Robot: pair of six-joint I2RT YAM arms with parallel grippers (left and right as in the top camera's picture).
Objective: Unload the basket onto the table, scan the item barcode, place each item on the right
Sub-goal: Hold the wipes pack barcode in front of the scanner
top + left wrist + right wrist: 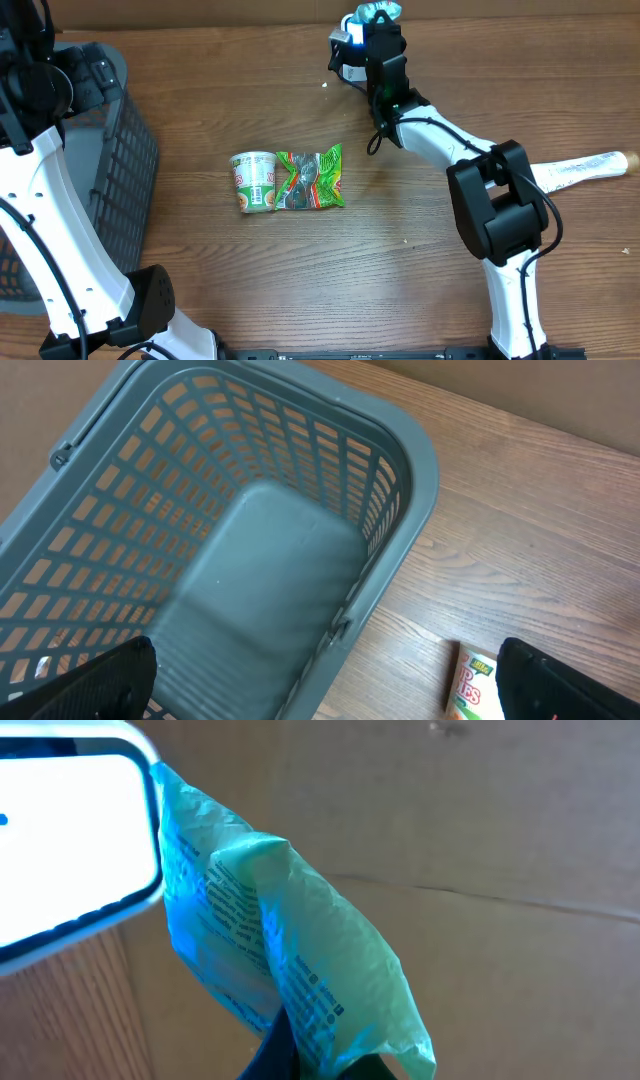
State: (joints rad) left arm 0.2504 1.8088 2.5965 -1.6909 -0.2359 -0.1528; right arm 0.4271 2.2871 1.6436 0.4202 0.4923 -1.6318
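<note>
At desk's far edge: green packet (290,950) pinched in closed right pincer (378,30), beside scanner (60,850); left pincer (325,685) spread wide, empty.

Setting: mock shop checkout on a robot test bench.
Surface: wooden table (250,80); cardboard backing (500,810).
Shop gear: grey plastic shopping basket (420,470); barcode scanner (70,840), window lit.
Goods: noodle cup (254,182), green snack packet (318,178), pale green printed packet (330,940) at the scanner.
Rig: 2 white-and-black arms, left arm (40,230) and right arm (440,140).
</note>
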